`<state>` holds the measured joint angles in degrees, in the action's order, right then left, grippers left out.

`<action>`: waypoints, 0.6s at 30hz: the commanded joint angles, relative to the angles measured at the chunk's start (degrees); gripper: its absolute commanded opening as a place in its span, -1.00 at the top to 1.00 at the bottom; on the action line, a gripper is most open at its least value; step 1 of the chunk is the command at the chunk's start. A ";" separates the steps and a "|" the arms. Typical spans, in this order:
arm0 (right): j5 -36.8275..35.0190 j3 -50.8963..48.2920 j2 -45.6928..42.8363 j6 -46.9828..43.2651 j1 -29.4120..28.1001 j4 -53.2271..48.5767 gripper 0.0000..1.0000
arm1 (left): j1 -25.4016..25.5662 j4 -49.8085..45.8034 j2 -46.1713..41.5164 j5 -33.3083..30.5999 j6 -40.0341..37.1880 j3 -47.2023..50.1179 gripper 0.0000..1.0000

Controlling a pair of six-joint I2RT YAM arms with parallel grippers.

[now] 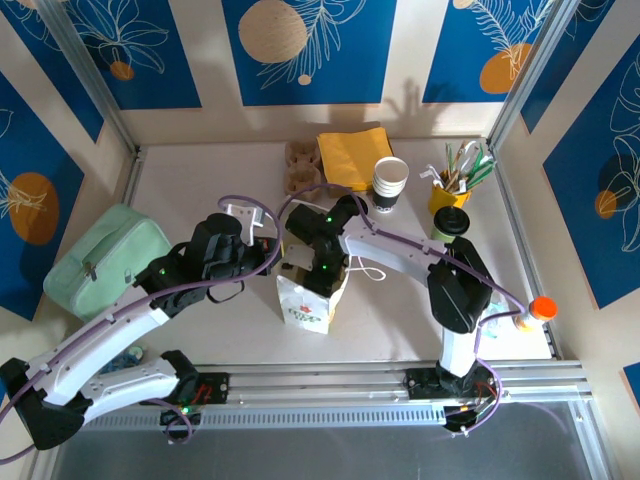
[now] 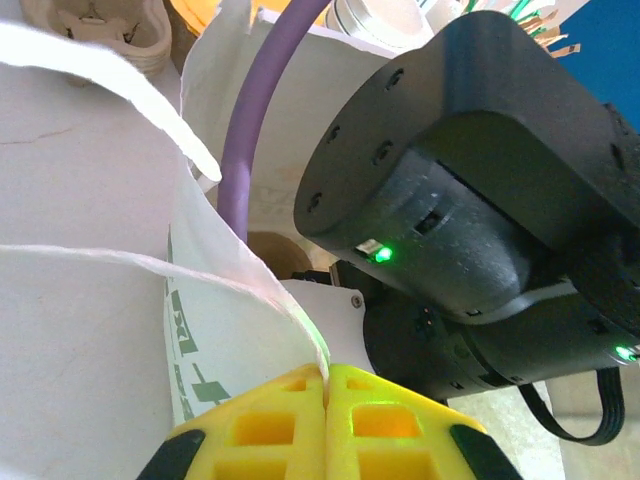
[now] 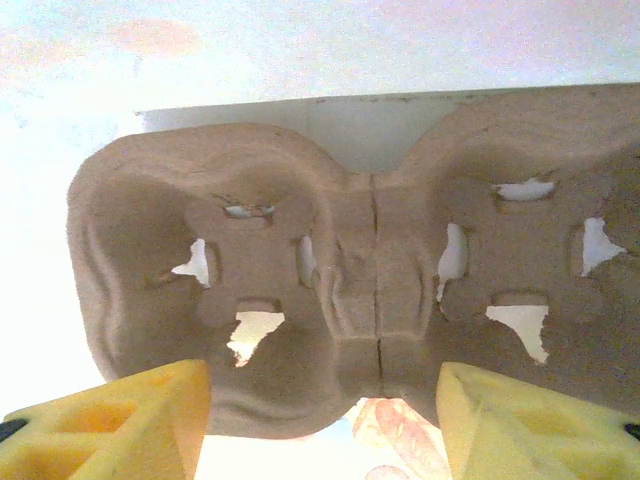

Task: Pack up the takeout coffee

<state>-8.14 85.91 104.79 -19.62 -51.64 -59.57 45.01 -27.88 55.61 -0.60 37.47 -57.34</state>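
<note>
One coffee (image 1: 451, 222) upright, outside the bag (image 1: 305, 305)
Left gripper (image 2: 325, 400) is pinched shut on the bag's rim. Right gripper (image 3: 322, 400) hangs inside the bag, fingers spread and gripping nothing, a pulp carrier (image 3: 340, 270) just past them. The coffee stands lid up, long axis vertical, well right of the bag.

No legible txt, nos. or brand names anywhere. Only print is a red and green logo on the white paper bag (image 1: 306, 306), front face, approx 6 o'clock from table ctr, too small and blurred to read. Left wrist view: green block marks (image 2: 186, 342) on bag wall at 7 o'clock, cropped, unreadable.
</note>
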 commanded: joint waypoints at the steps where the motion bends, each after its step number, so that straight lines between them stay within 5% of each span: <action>1: 1.09 1.73 -2.80 0.23 -1.68 -0.28 -0.22 | -0.27 0.68 -0.02 0.60 0.95 -1.72 1.00; 18: -0.09 3.57 -5.44 0.45 -2.87 -1.11 0.02 | -0.28 -1.89 -1.15 -1.11 3.17 -1.45 1.00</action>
<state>-9.10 86.98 102.74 -17.89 -52.95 -59.86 45.01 -27.90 54.24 -0.43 40.10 -57.98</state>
